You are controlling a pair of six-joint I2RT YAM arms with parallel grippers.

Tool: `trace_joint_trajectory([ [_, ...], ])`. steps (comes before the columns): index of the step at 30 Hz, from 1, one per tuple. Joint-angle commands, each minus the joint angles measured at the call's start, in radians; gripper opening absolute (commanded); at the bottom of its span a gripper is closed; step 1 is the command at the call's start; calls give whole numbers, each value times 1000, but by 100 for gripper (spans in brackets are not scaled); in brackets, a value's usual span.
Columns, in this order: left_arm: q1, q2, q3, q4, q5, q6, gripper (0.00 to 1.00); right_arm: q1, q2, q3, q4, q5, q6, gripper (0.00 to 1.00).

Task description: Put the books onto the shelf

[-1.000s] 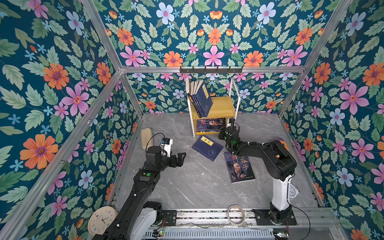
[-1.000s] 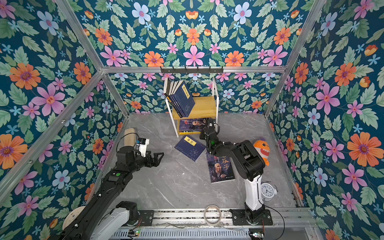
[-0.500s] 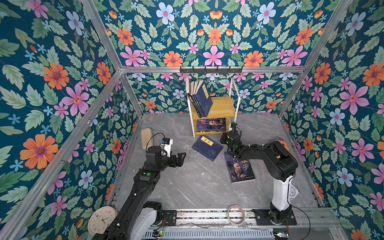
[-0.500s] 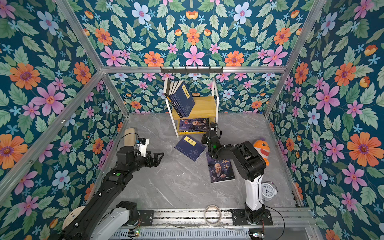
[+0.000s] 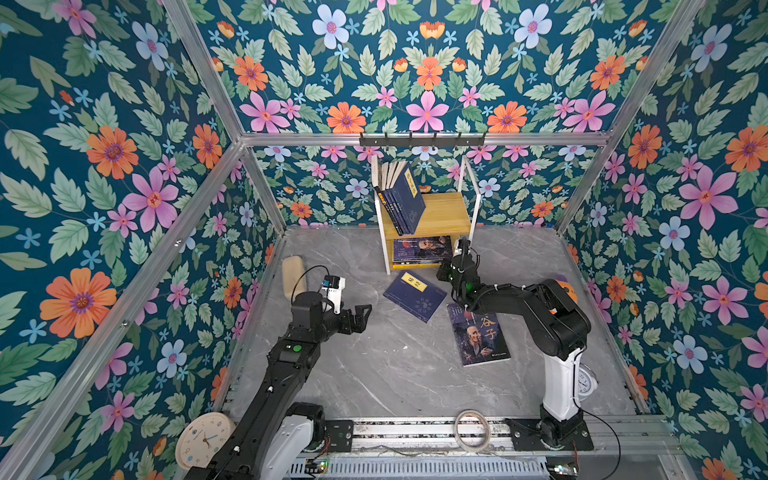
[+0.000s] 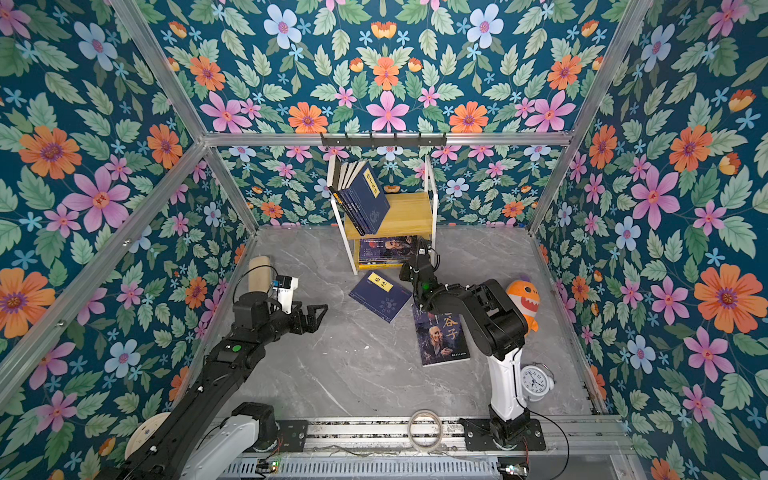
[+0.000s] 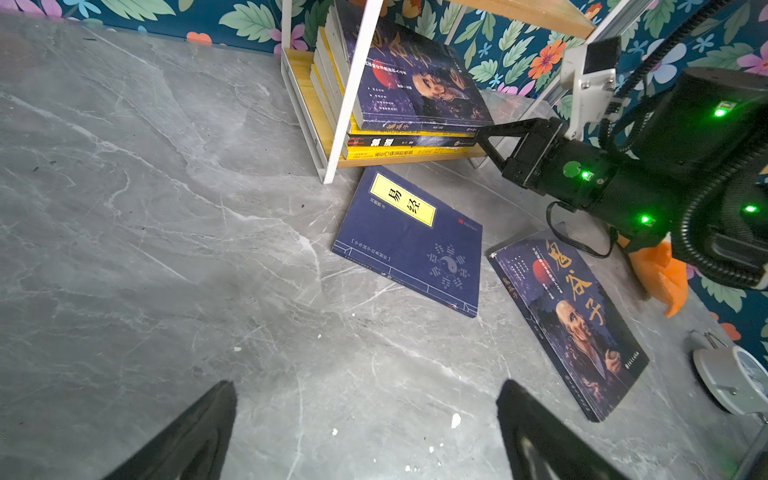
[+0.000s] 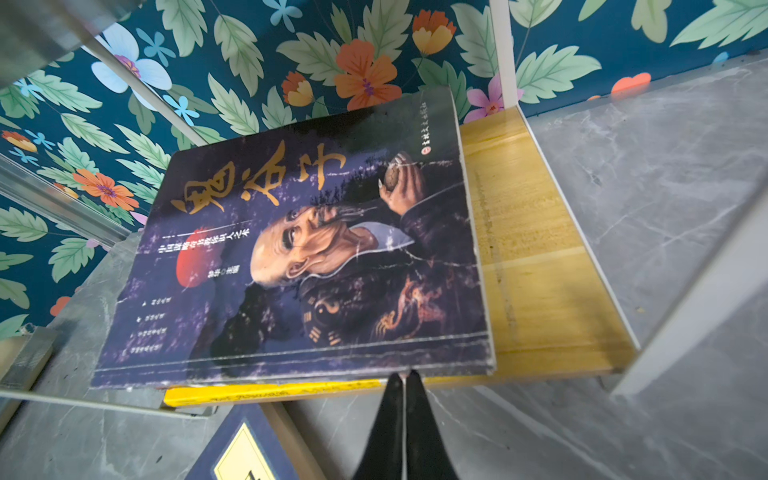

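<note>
The navy book (image 7: 407, 249) lying on the floor carries a yellow label (image 7: 403, 205) with the black characters 易经. Lower on its cover is a yin-yang sign (image 7: 451, 266) ringed by trigrams. The floor portrait book (image 7: 582, 332) bears 鬼谷子 in large orange-gold characters. The shelf portrait book (image 8: 316, 257), on top of the lower stack, shows the same title, 鬼谷子; its smaller white lines are too blurred to read. Below it a black spine (image 7: 399, 142) reads 狼道. The print on the yellow spine (image 7: 395, 153) is illegible.
</note>
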Motion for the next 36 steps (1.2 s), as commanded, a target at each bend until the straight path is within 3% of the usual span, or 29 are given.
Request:
trace_joint_trajectory([
  [1, 0, 0, -2, 23, -2, -5, 100, 0, 8, 18, 14, -6, -3, 0],
  [10, 1, 0, -2, 25, -1, -5, 100, 16, -25, -28, 55, -42, 15, 0],
  [25, -10, -3, 2, 25, -1, -5, 100, 107, 124, -7, 327, -107, 249, 0],
  [36, -8, -9, -2, 22, -5, -1, 100, 119, 153, 67, 280, -141, 259, 0],
])
